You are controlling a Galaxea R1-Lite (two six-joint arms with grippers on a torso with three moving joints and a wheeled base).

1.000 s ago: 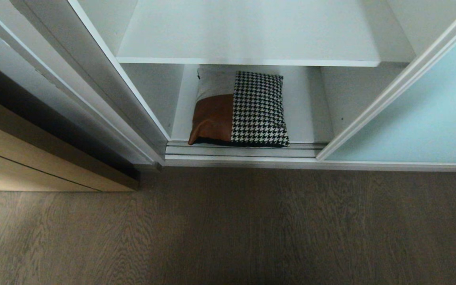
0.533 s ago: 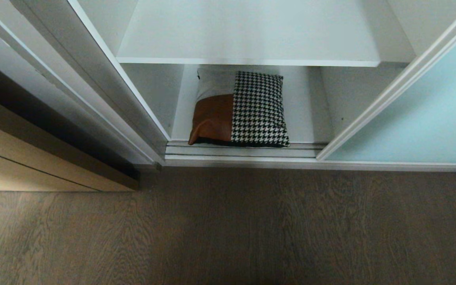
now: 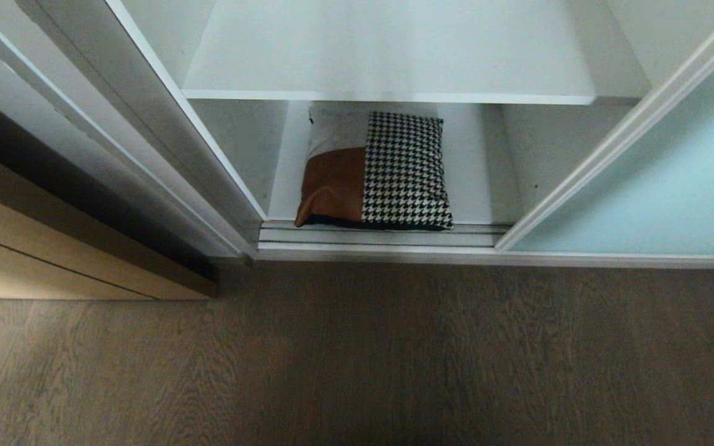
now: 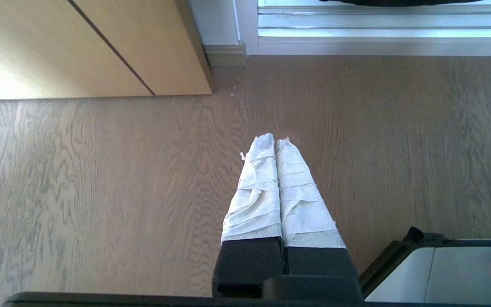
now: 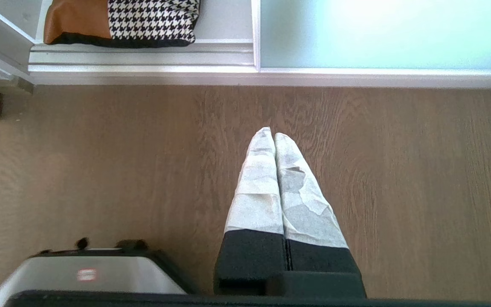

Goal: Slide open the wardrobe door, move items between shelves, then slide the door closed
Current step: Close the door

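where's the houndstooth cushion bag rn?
Head view: the cushion bag lies on the wardrobe's lowest shelf, at its front edge by the door track, left of the sliding door.

the sliding wardrobe door point(image 3: 661, 179), a frosted pale blue-green glass panel in a thin silver-white frame, stood slid aside at the right of the frame, leaving the wardrobe open at centre. the cushion-like bag point(image 3: 374, 170) lay flat on the bottom shelf point(image 3: 475, 179), middle of the frame, its front edge touching the floor track. its left part was tan-brown leather with a grey patch behind it, its right part black-and-white houndstooth, with a black underside showing along the front. a bare white upper shelf point(image 3: 394, 49) spanned the top centre, overhanging the bag's far end.
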